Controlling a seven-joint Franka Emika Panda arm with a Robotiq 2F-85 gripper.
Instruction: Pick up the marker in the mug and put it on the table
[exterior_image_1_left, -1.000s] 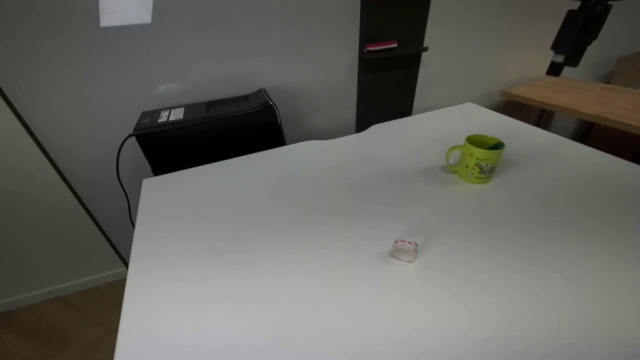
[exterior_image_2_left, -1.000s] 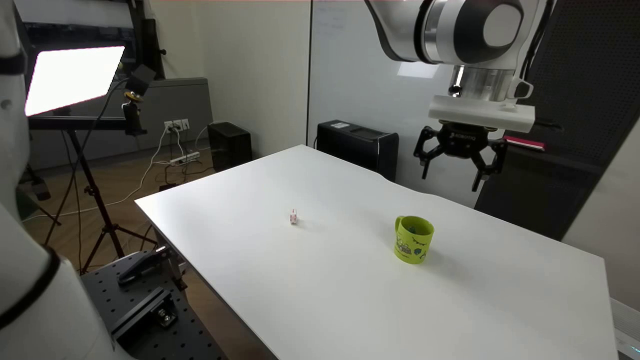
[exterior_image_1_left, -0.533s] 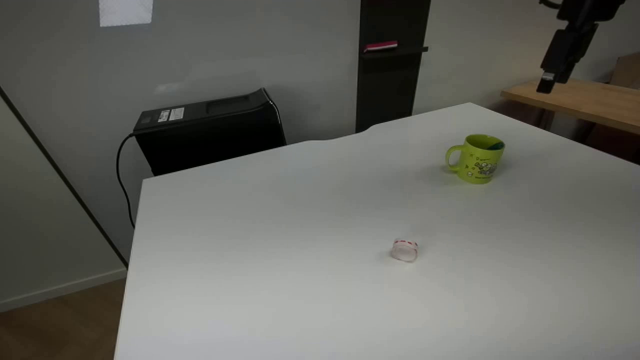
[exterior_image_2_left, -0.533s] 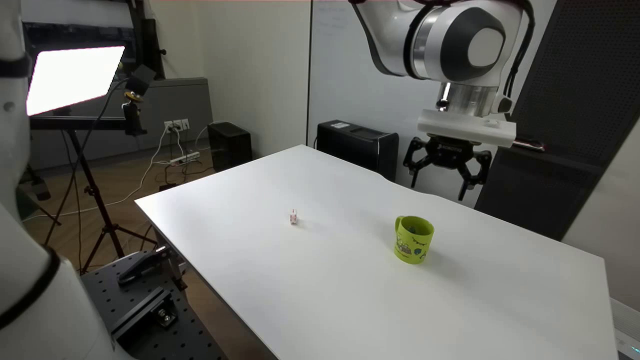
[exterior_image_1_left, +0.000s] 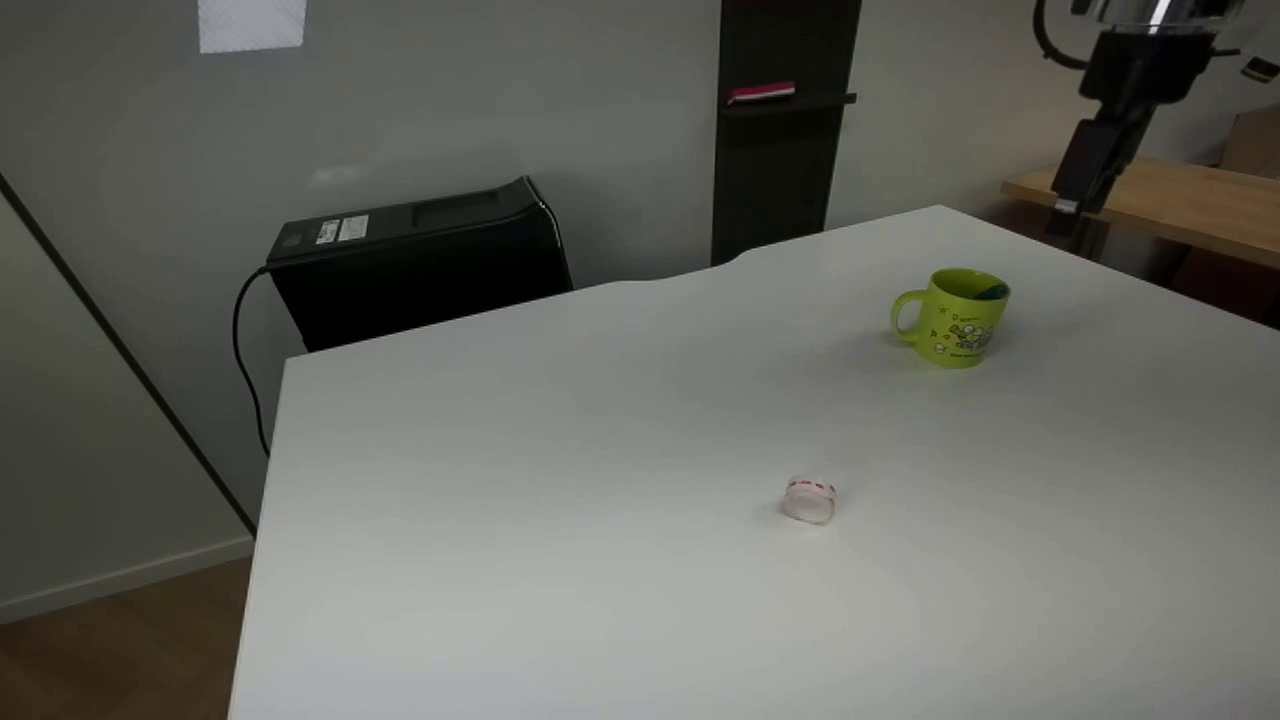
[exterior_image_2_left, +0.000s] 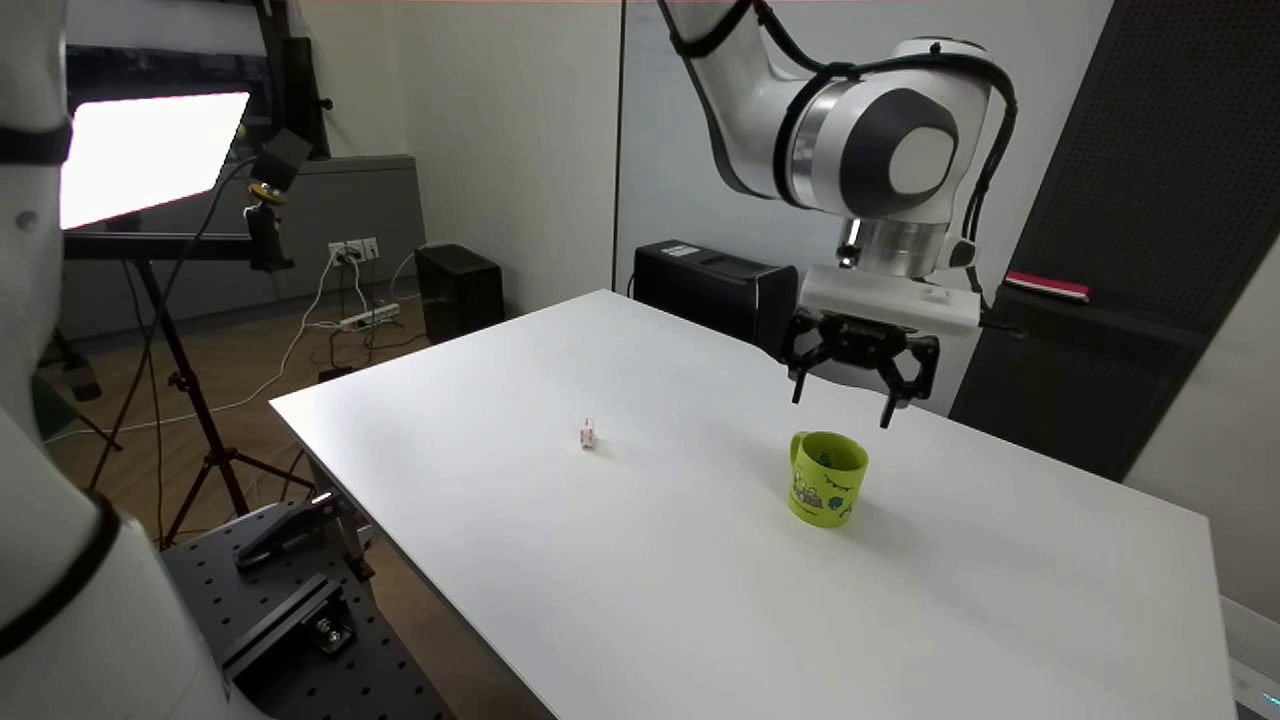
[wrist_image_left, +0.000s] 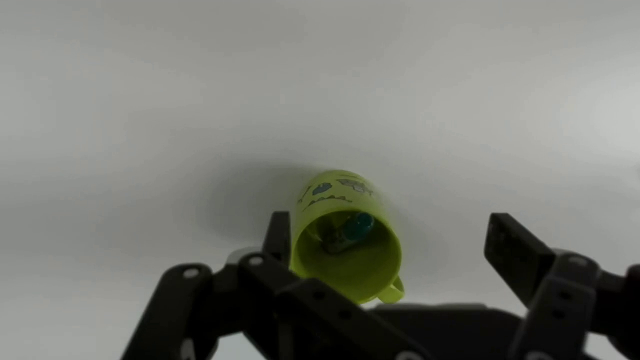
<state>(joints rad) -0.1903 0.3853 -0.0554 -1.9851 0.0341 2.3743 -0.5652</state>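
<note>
The lime yellow-green mug stands upright on the white table in both exterior views, and shows in the wrist view. The marker leans inside the mug. Its teal-green end shows in the wrist view and in an exterior view; its lower part is dark and partly hidden by the mug wall. My gripper is open and empty above the mug in an exterior view, apart from it. In the wrist view the mug appears between the fingers, nearer the left finger. The gripper also shows in an exterior view.
A small clear whitish object with red marks lies on the table, away from the mug. A wooden desk is beyond the table. A black box stands behind the table's far edge. A light stand is off to one side.
My open gripper has moved down and closer to the mug, shifting left in both exterior views. The mug, marker and small clear object have not moved.
</note>
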